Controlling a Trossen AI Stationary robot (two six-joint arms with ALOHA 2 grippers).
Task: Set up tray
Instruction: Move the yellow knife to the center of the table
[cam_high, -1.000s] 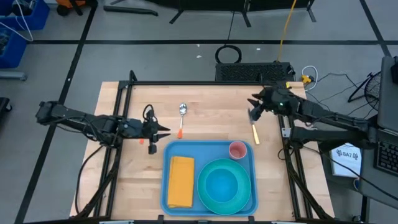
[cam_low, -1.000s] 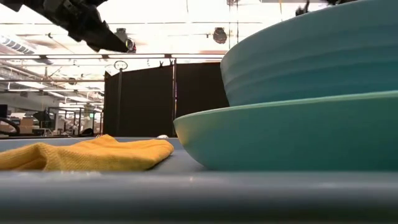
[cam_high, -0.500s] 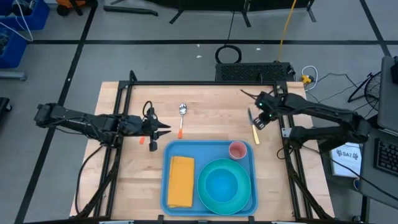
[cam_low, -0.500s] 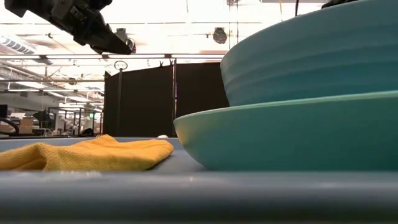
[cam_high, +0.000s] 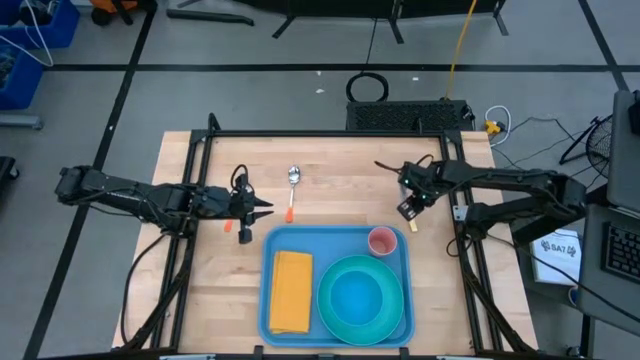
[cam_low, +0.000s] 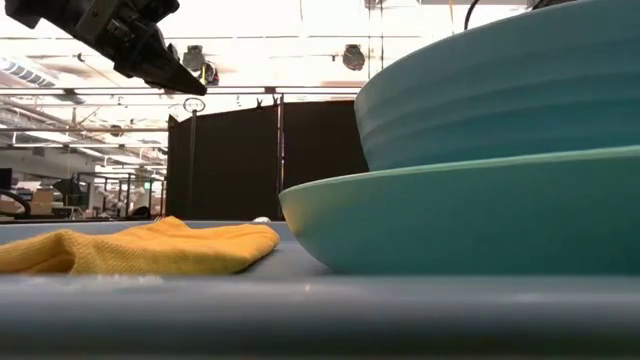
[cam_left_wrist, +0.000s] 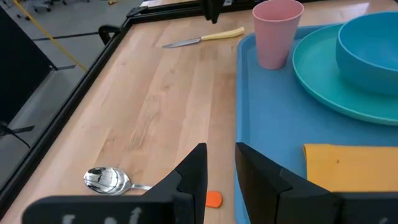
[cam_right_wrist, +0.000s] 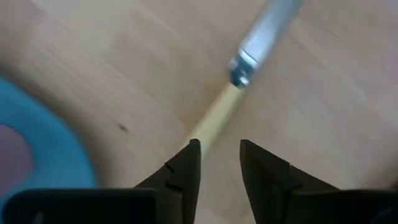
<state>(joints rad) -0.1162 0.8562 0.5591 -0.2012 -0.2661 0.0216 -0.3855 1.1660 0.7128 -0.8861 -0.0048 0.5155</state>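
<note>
A: Where did the tray (cam_high: 338, 240) sit, and how much room was around it?

B: The blue tray lay at the near middle of the wooden table (cam_high: 340, 190), its near rim close to the table's near edge. Bare wood ran down both its left and right sides, and a wide strip of open wood lay beyond its far rim.

A: What did it carry?

B: A folded yellow-orange napkin (cam_high: 291, 291) on its left part, a turquoise plate (cam_high: 330, 312) with a blue bowl (cam_high: 357, 297) on its right part, and a pink cup (cam_high: 381, 241) in its far right corner.

A: And loose on the wood?

B: A spoon with an orange handle (cam_high: 292, 190) lay just beyond the tray's far left corner. A knife with a pale yellow handle (cam_right_wrist: 242, 68) lay beyond the far right corner, apart from the rim.

A: The right end effector (cam_high: 408, 208)?

B: It hung directly over the knife, fingers (cam_right_wrist: 186, 165) a little apart with the handle's end showing between the tips. I could not tell whether they touched it.

A: The left one?

B: The left end effector (cam_high: 262, 210) hovered over open wood just left of the spoon, beyond the tray's far left corner, fingers slightly parted and holding nothing.

A: The surroundings?

B: A black frame (cam_high: 300, 133) edged the table. Beyond it was grey floor, with a black mat and a coiled cable (cam_high: 367, 88) on the far side. The low view showed dark partitions (cam_low: 240, 150) and bright ceiling lights.
</note>
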